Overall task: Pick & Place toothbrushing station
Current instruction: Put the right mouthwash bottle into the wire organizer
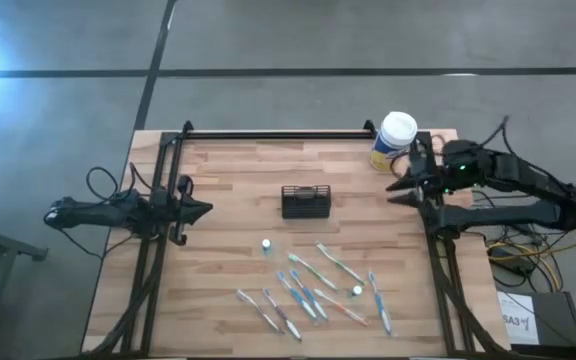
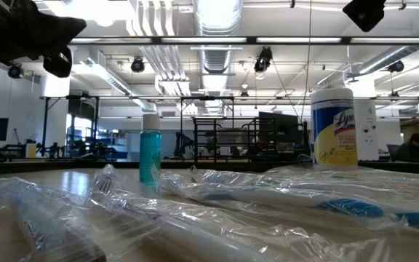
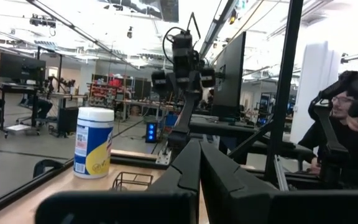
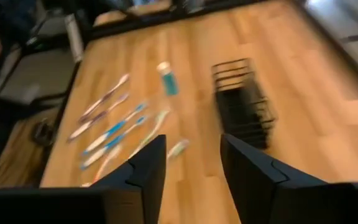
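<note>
**Q:** Fingers of the right gripper (image 4: 191,168): what is their state, and where does it stand?

**A:** Spread apart and empty. In the high view the right gripper (image 1: 400,186) hangs at the table's right edge, just beside the yellow canister (image 1: 394,142), facing inward toward the toothbrushing station (image 4: 242,102).

**Q:** Where is the station itself?

**A:** Upright near the middle of the wooden table (image 1: 228,250), well apart from both grippers. The scattered toothbrushes (image 1: 313,290) and a small teal tube (image 1: 266,245) lie on its near side, not touching it.

**Q:** How should the reach be made well?

**A:** Probably by descending from above so the fingers straddle one thin mesh wall or the caddy's narrow width, keeping clear of the tube. The caddy looks light and may slide, so closing squarely should matter more than speed.

**Q:** And the left gripper (image 1: 206,209)?

**A:** It waits at the left edge, fingers pressed together, holding nothing.
</note>
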Tool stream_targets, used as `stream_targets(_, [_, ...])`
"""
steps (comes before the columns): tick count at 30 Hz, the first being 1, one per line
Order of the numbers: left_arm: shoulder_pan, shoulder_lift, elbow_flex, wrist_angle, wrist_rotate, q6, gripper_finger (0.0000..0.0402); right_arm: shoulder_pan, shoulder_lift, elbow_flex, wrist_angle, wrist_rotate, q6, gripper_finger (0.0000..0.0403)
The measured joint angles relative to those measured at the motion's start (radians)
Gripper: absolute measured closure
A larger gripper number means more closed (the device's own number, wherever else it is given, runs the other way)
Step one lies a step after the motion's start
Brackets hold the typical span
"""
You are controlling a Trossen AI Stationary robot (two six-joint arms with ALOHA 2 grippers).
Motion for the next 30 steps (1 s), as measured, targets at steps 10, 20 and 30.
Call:
stream_targets(10, [0.0,0.0,0.0,-0.023,0.0,-0.018,0.0394,0.354,0.201,0.006,0.065,0.117,0.048,0.0231])
stream_targets(20, [0.0,0.0,0.0,-0.033,0.0,-0.033,0.0394,0.572,0.451,0.008,0.129,0.13,0.192,0.0231])
stream_targets(30, [0.0,0.0,0.0,-0.033,0.001,-0.037,0.0394,0.668,0.661,0.063,0.166,0.152,0.192,0.0231])
